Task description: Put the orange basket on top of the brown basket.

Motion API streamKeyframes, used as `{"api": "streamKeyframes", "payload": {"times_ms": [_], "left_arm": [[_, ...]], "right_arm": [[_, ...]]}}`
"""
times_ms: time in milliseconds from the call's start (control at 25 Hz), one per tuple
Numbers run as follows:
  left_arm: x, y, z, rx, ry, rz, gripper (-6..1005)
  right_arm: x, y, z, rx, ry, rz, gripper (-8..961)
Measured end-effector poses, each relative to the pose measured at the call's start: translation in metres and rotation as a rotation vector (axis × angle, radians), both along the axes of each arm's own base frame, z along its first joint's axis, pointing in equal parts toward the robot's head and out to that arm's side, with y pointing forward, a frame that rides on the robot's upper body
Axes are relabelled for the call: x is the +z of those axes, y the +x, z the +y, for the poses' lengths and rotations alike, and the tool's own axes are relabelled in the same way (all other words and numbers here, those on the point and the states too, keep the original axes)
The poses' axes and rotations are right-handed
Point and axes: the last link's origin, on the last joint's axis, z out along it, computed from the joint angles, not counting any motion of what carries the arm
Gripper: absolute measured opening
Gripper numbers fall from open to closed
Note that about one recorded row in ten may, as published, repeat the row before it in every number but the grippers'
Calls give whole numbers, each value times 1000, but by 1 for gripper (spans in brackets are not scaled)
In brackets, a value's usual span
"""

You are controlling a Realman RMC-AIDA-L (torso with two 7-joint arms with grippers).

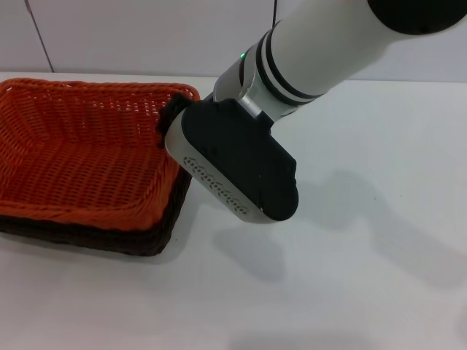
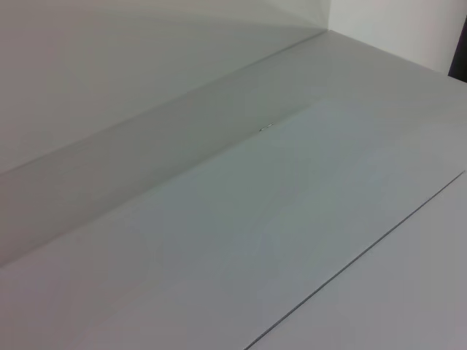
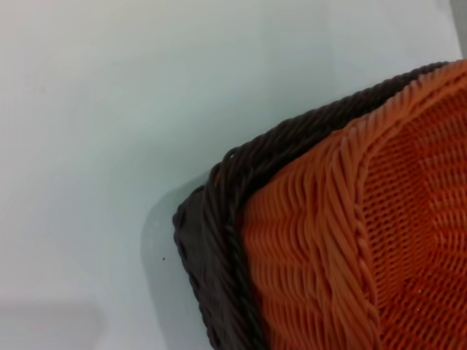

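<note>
The orange basket (image 1: 80, 153) sits nested inside the brown basket (image 1: 157, 237) at the table's left, and only the brown one's dark rim and lower wall show around it. My right gripper (image 1: 172, 117) reaches in from the upper right and is at the baskets' right rim, near the far corner; its black wrist housing hides most of it. The right wrist view shows one corner up close, with the orange basket (image 3: 365, 240) inside the braided rim of the brown basket (image 3: 219, 240). My left gripper is out of view.
The white table (image 1: 365, 240) stretches to the right and front of the baskets. A pale wall (image 1: 146, 36) runs along the back. The left wrist view shows only plain pale surfaces (image 2: 219, 219).
</note>
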Motion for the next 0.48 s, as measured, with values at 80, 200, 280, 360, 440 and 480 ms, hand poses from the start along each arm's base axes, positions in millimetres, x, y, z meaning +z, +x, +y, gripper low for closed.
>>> {"api": "streamKeyframes", "payload": {"times_ms": [80,200,280,360,440,480], "left_arm": [[0,-1,1,3,-3,-4,712],[0,-1,2,4,-4,-6,712],[0,-1,2,3,-4,-6,712],[1,-1,2,2,-3,-6,712],[1,-1,2,1,-2,-7,712],[1,-1,2,1,-2,-7,712]], "right_arm": [[0,1,-2,8,-2,-8,367],[2,3,-4,41,13,-37,366],[3,4,-4,56,22,-68,366],[6,5,-6,74,29,-107,366],[7,4,-6,85,34,-115,366],[8,3,-6,99,38,-122,366]]}}
